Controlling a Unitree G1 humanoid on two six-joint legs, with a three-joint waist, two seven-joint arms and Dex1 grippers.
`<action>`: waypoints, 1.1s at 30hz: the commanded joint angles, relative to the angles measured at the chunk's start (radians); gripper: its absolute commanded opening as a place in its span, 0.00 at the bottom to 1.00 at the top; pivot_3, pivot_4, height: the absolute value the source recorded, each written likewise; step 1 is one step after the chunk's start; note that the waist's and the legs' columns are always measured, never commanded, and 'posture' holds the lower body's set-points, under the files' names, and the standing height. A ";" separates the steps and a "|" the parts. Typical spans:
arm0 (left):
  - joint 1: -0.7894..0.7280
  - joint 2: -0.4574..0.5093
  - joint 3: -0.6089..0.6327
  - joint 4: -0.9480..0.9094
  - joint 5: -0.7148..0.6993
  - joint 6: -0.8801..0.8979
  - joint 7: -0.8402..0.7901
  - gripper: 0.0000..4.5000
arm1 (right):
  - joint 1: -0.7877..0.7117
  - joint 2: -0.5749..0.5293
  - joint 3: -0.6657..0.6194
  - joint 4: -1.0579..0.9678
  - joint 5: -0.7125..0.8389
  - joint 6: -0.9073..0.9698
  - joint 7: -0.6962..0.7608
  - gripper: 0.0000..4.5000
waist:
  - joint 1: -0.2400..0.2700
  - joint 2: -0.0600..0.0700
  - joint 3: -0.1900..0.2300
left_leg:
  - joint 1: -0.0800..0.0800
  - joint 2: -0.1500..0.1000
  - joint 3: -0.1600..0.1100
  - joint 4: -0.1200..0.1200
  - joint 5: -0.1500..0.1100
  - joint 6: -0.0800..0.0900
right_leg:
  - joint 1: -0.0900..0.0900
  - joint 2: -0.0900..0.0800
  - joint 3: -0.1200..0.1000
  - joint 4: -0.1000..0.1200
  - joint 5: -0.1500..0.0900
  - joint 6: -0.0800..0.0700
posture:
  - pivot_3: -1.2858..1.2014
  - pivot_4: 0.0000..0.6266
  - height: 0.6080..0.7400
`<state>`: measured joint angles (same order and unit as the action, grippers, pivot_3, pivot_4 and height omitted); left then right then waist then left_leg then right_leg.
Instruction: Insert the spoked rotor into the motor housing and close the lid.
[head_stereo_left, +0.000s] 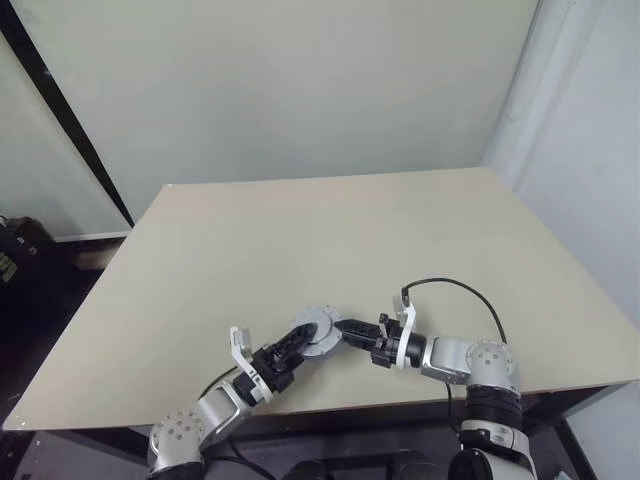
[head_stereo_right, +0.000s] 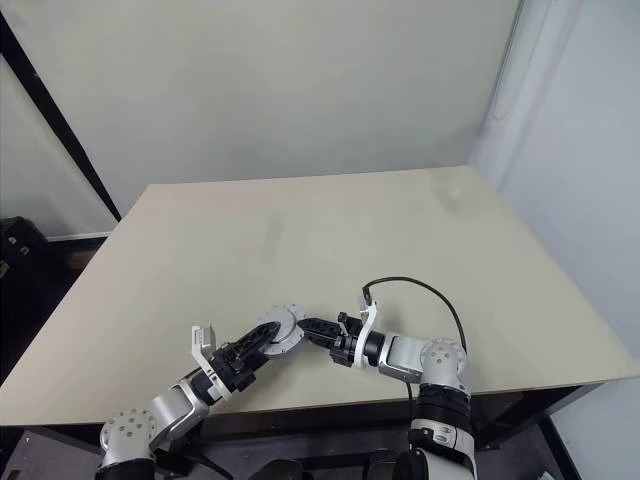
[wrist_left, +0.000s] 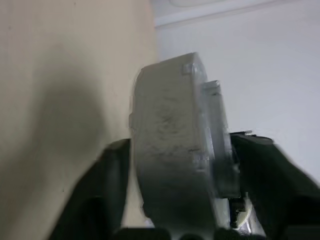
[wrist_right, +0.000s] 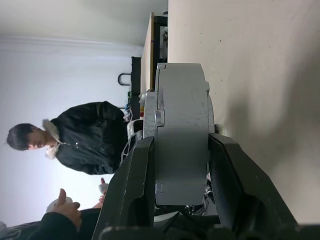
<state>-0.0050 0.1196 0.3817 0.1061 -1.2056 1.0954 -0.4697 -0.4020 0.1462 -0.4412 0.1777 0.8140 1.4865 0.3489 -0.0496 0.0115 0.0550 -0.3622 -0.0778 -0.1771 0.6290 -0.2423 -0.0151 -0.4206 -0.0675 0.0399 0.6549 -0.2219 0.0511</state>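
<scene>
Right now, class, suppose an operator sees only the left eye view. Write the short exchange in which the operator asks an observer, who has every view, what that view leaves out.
Operator: Is the right gripper really clamping that puck, or just next to it?
Observer: Clamping. The right wrist view shows the right gripper shut on the grey puck's two flat faces.
Operator: Is anyone near the table?
Observer: Yes. In that same view a person in a black jacket is just past the table's edge.
</scene>
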 joint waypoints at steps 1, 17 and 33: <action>-0.012 0.003 -0.002 -0.009 -0.023 0.007 -0.013 0.51 | -0.017 0.031 0.011 -0.052 0.067 0.004 0.018 0.27 | 0.000 0.000 0.000 | 0.000 0.000 0.000 0.000 0.000 0.000 | 0.000 0.000 0.000 0.000 0.000 0.000 | 0.52 0.00 1.00; -0.029 -0.011 -0.003 -0.007 0.006 -0.075 -0.029 0.44 | 0.039 -0.029 0.165 -0.129 -0.013 -0.215 0.053 0.90 | 0.000 0.000 0.000 | 0.000 0.000 0.000 0.000 0.000 0.000 | 0.000 0.000 0.000 0.000 0.000 0.000 | 0.52 0.00 1.00; -0.147 0.151 -0.030 0.022 0.493 -0.602 0.027 0.44 | 0.177 -0.339 0.693 -0.174 -0.598 -1.274 0.369 0.90 | 0.001 -0.006 0.003 | 0.000 0.000 0.003 0.000 -0.002 -0.002 | -0.001 0.001 -0.001 -0.002 0.001 0.000 | 0.52 0.00 1.00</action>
<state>-0.1163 0.2577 0.3631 0.1412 -0.7671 0.5649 -0.4425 -0.2187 -0.1847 0.2161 0.0288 0.2700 0.3271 0.6842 -0.0487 0.0052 0.0583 -0.3618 -0.0784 -0.1746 0.6289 -0.2439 -0.0174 -0.4207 -0.0662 0.0393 0.6523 -0.2213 0.0506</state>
